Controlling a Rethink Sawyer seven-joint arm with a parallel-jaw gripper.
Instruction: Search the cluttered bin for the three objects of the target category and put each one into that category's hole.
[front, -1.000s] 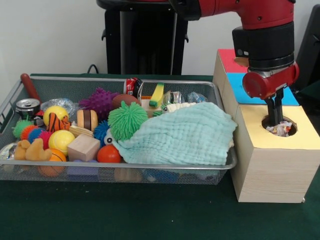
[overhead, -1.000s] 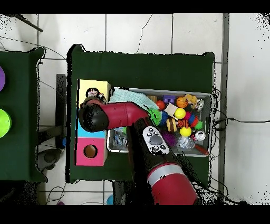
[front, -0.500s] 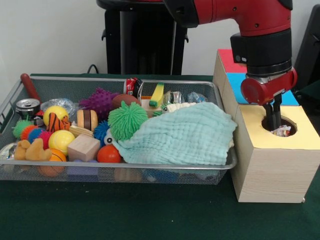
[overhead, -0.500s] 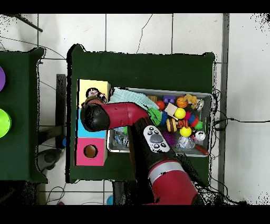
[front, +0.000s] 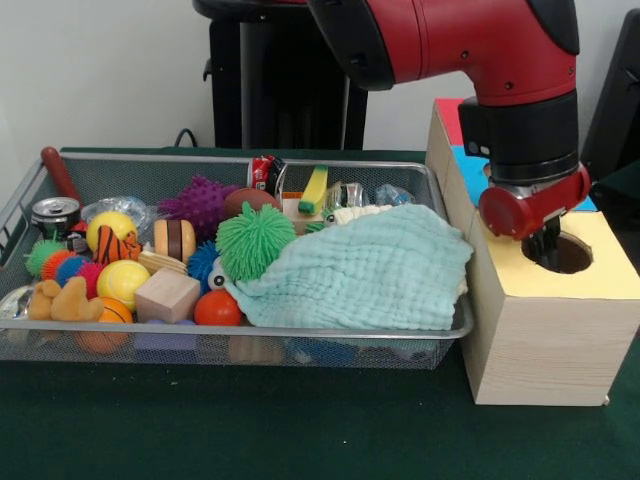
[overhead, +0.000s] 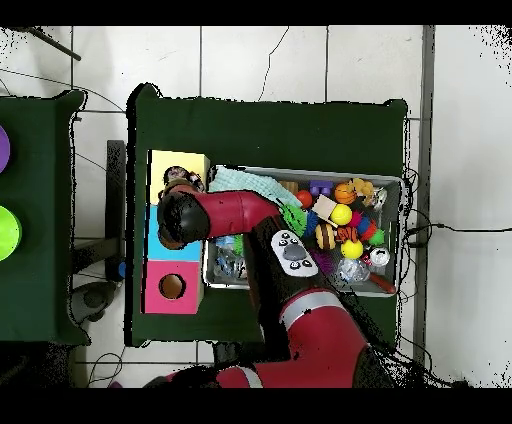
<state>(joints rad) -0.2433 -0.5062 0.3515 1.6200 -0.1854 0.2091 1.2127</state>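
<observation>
My end effector (front: 543, 243) sits at the yellow hole (front: 563, 254); can't tell its grip. Next crinkly wrapper (front: 348, 194): light, slippery, pinch middle.

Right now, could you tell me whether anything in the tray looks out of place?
Yes: a pale green cloth lies crumpled across the right part of the tray, covering whatever sits beneath it. Its corner droops over the tray's right rim, beside the box.

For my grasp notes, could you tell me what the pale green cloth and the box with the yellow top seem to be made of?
Pale green cloth: soft crinkled woven fabric, probably cotton muslin; it drapes in folds. Box with the yellow top: light wood or wood veneer, judging by the visible grain; matte yellow top.
</observation>
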